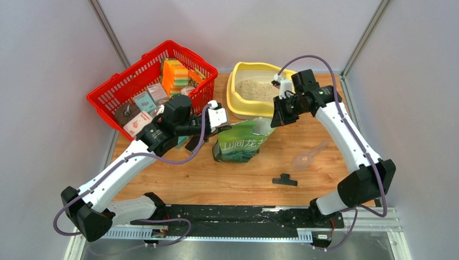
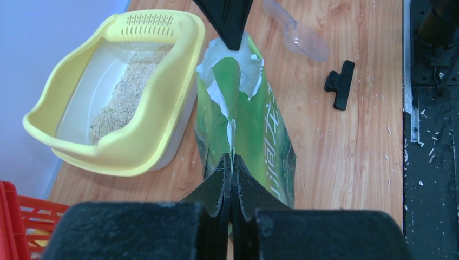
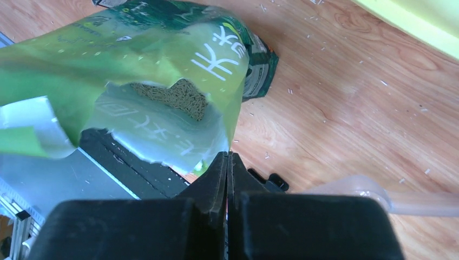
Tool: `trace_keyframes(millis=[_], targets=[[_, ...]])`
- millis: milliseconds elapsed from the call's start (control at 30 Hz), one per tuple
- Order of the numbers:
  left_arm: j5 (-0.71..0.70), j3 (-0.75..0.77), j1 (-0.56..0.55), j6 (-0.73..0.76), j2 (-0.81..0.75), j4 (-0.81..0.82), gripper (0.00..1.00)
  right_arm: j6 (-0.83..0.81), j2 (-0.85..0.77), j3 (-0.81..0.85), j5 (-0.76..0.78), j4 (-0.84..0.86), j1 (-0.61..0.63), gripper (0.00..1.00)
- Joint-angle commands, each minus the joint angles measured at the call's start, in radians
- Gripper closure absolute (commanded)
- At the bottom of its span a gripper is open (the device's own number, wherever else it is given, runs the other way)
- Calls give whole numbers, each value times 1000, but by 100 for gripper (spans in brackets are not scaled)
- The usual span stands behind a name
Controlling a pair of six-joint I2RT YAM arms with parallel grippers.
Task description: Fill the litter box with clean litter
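Observation:
The pale yellow litter box [image 1: 236, 103] stands at the back of the wooden table, with a layer of beige clean litter [image 1: 258, 90] in its basin. In front of it stands an opened green bag [image 1: 241, 142]. My left gripper [image 2: 231, 161] is shut on the near edge of the bag's mouth, beside the litter box [image 2: 168, 92] and its litter [image 2: 127, 97]. My right gripper [image 3: 228, 157] is shut on the opposite edge of the bag [image 3: 135, 59], whose mouth gapes and shows pellets [image 3: 181, 97] inside.
A red mesh basket [image 1: 115, 92] full of packets sits at the back left, close to my left arm. A clear plastic scoop [image 1: 308, 157] and a black clip [image 1: 285, 180] lie on the table to the bag's right. Loose grains dot the wood.

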Motion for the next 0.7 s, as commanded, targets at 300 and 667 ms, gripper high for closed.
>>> trace_keyframes(millis=[300, 667], targets=[[96, 95, -5, -70, 90, 199, 100, -94, -131, 19, -220, 4, -181, 82], [26, 95, -6, -14, 20, 28, 100, -625, -432, -434, -498, 148, -249, 30]])
